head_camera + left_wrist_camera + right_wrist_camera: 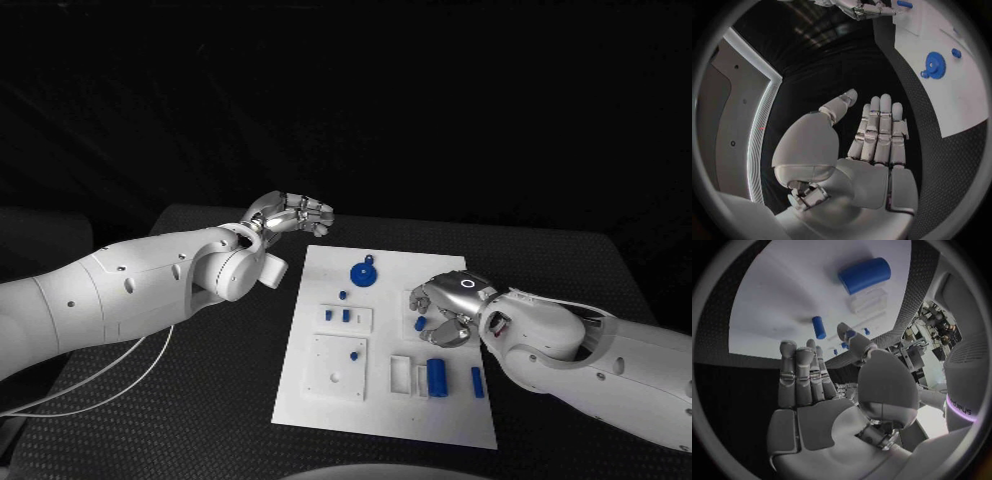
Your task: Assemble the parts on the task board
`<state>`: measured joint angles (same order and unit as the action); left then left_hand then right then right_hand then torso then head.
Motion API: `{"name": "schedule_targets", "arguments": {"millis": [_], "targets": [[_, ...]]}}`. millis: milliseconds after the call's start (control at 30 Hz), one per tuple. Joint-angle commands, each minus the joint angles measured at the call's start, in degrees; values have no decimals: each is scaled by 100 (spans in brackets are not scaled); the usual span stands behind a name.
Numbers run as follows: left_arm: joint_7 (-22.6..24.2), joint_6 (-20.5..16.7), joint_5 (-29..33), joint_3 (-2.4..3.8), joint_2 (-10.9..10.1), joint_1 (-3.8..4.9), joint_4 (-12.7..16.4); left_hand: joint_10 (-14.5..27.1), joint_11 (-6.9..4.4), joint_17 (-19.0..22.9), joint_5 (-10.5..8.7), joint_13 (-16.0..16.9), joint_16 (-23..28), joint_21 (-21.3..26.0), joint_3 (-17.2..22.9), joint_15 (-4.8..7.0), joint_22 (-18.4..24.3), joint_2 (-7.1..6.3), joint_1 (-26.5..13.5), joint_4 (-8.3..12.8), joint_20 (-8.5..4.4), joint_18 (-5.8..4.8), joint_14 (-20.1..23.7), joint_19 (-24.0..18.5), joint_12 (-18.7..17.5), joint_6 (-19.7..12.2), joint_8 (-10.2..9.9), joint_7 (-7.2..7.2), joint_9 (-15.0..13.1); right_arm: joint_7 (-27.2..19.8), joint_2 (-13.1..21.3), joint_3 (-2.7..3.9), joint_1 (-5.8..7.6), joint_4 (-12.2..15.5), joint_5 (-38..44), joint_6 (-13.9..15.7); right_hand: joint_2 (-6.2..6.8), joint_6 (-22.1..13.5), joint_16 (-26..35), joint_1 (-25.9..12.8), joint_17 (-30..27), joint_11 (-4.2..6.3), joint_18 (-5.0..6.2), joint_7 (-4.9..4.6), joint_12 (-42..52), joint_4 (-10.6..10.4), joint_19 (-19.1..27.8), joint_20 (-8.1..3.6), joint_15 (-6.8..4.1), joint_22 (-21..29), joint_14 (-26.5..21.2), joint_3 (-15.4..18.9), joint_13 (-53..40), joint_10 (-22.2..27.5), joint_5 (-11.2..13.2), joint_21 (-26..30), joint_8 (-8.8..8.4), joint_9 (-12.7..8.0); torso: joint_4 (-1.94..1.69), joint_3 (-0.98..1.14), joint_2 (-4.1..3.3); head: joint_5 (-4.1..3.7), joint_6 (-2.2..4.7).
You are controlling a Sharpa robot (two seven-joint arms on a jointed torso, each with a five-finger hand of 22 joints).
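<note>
Task board [387,400] — white plate, blue gear [365,272], blue cylinder [436,376]

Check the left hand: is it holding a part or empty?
Empty. The left hand has its fingers straight and apart with nothing in them, off the task board, over the black table.

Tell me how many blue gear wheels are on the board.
1: the blue gear lies flat near the far edge of the task board. The right hand could hide another.
</note>
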<state>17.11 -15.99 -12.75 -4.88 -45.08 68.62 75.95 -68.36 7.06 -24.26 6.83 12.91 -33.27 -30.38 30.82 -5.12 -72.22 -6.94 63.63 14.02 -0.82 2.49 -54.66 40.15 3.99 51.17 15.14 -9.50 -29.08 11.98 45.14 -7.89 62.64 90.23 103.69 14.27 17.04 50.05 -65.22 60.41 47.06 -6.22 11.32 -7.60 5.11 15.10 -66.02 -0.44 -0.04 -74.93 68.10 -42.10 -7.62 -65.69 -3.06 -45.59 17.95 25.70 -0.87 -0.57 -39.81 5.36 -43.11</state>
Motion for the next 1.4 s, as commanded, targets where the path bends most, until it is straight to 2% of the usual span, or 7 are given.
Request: {"name": "schedule_targets", "arguments": {"millis": [33, 267, 500, 767, 967, 1300, 1400], "targets": [[54, 62, 28, 3, 10, 12, 13, 31, -12, -9, 2, -6, 26, 34, -23, -20, -9, -31, -7, -5, 41, -28, -22, 16, 5, -48, 22, 2, 6, -50, -31, -9, -19, -46, 162, -175, -4, 102, -27, 110, 1, 46, 368, -65, 45, -94, -68, -22, -69, -96, 16, -138, -14, -139, 27, 2, 59, 20, 4, -6, 1, 3, -12], [52, 62, 28, 3, 8, 12, 16, 30, -12, -13, 2, -7, 31, 37, -23, -20, -11, -29, -7, -8, 41, -28, -24, 17, 6, -48, 23, 2, 6, -67, -129, -46, -50, -157, 239, -193, -59, 309, -32, 299, -14, 108, 368, -62, 153, -291, -120, -34, -125, -104, 67, -383, -39, -356, 27, -21, 182, 62, 2, -2, 3, 4, -36], [52, 66, 28, 3, 13, 12, 17, 30, -12, -17, 2, -8, 35, 39, -23, -20, -12, -28, -8, -11, 42, -28, -25, 18, 6, -47, 24, 2, 6, -69, -214, -56, -94, -283, 341, -132, -244, 450, -36, 401, -20, 165, 368, -36, 231, -399, -157, -44, -179, -107, 105, -498, -68, -518, 28, -42, 253, 82, 0, -2, 1, 10, -40], [51, 63, 28, 3, 10, 12, 19, 31, -12, -22, 2, -9, 40, 41, -23, -20, -13, -25, -10, -15, 42, -29, -27, 19, 6, -48, 25, 2, 6, -17, -261, -58, -115, -332, 483, -28, -408, 583, -44, 450, -20, 223, 368, 18, 302, -423, -191, -53, -235, -108, 141, -568, -105, -665, 28, -63, 313, 98, 4, -2, 2, 19, -53], [48, 62, 28, 3, 8, 12, 17, 31, -12, -25, 2, -9, 43, 43, -22, -21, -14, -23, -10, -17, 42, -28, -28, 20, 6, -48, 26, 2, 7, 9, -254, -58, -123, -304, 565, 143, -609, 772, -65, 558, -10, 305, 368, 93, 401, -378, -243, -66, -315, -111, 193, -760, -164, -863, 27, -93, 397, 124, 6, -3, 2, 21, -56], [51, 67, 28, 4, 14, 12, 6, 31, -12, -31, 3, -11, 49, 46, -20, -20, -16, -19, -9, -21, 42, -28, -30, 22, 6, -49, 27, 2, 7, 41, -175, -53, -127, -156, 703, 419, -603, 935, -96, 521, 7, 377, 368, 161, 468, -330, -358, -75, -388, -110, 301, -917, -237, -1011, 28, -161, 456, 152, 7, -1, 4, 41, -54], [52, 69, 29, 4, 19, 12, 1, 31, -12, -33, 3, -11, 51, 47, -20, -20, -17, -18, -8, -21, 42, -28, -31, 22, 6, -50, 27, 2, 7, 57, -130, -18, -124, -90, 714, 447, -595, 951, -96, 516, 8, 383, 368, 167, 473, -326, -369, -75, -393, -110, 312, -935, -245, -1024, 28, -169, 460, 155, 9, -2, 4, 48, -53]]}}
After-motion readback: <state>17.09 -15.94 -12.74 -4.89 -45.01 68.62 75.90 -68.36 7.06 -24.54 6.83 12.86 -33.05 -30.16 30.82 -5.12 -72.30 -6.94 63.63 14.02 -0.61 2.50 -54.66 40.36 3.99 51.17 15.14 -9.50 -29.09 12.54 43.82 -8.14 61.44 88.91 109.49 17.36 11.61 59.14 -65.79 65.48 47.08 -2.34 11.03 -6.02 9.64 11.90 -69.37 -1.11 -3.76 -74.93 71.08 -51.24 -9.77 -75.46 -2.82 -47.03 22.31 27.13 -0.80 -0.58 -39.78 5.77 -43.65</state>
